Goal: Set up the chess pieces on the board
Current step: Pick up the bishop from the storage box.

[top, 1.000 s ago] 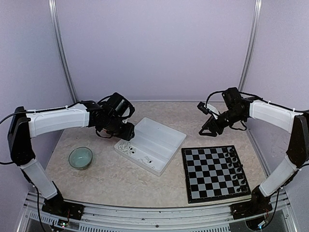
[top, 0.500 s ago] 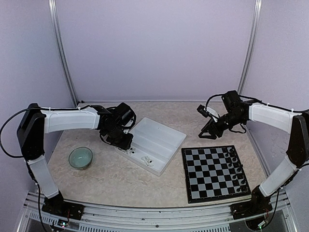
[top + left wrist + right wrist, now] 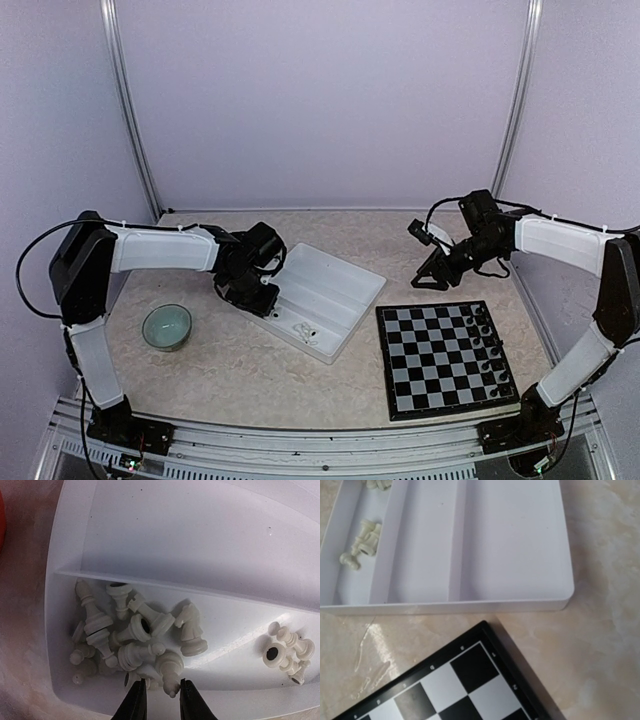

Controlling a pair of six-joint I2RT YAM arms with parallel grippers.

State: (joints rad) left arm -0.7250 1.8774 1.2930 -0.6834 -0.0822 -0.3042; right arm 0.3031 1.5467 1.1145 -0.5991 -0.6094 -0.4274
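My left fingers [image 3: 136, 704], narrowly apart, straddle the head of a toppled white pawn [image 3: 170, 670] in the white tray's [image 3: 64, 595] left compartment. Pinched so near its tip, it could squirt free or drag tangled neighbours. The top view shows the chessboard [image 3: 420, 362] well to the right, black pieces [image 3: 482, 345] along its right edge; I cannot tell how my right fingers [image 3: 432, 268] stand.

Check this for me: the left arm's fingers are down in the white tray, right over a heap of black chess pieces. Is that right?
Not quite. The heap under the left arm's fingers in the white tray is made of cream-white chess pieces, not black ones. The left wrist view shows it.
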